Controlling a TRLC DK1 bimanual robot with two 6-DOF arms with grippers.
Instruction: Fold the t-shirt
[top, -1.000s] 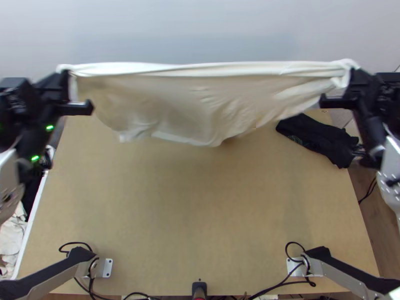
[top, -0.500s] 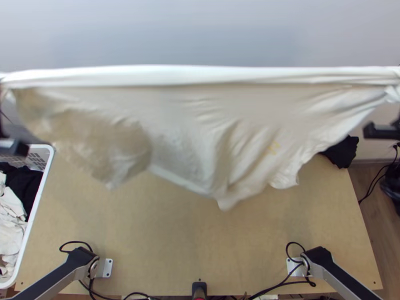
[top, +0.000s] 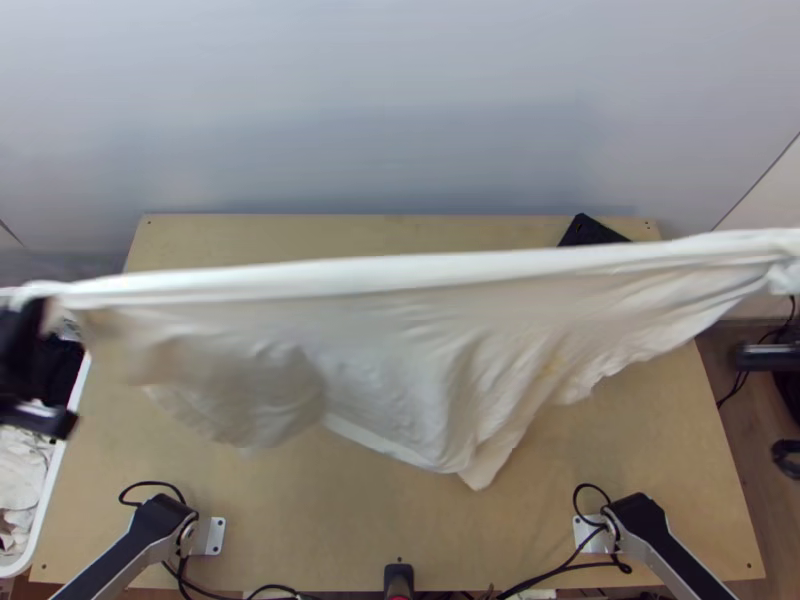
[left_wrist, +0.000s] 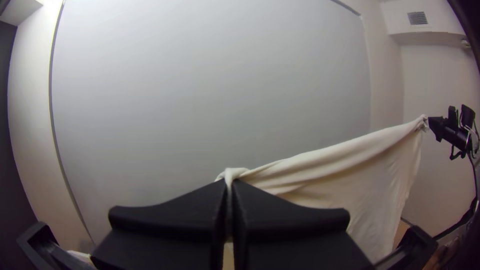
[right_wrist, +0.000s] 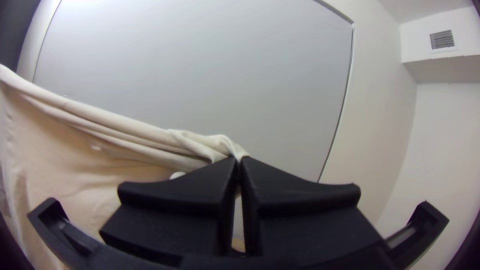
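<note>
Wooden table (top: 300, 520), basket (top: 50, 500) of clothes (top: 20, 470) alongside, left tool (top: 28, 312) and right tool (top: 772, 358) tight on t-shirt (top: 400, 340).

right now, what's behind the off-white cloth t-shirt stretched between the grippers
Beyond the off-white t-shirt, the top view shows a strip of light wooden table and a corner of black cloth. Whatever else lies behind it is covered.

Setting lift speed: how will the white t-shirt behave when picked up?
Likely floppy: the t-shirt droops in loose folds below its taut top edge. Probably thin and light, given the fine wrinkles. Pushed, it would likely crumple.
</note>
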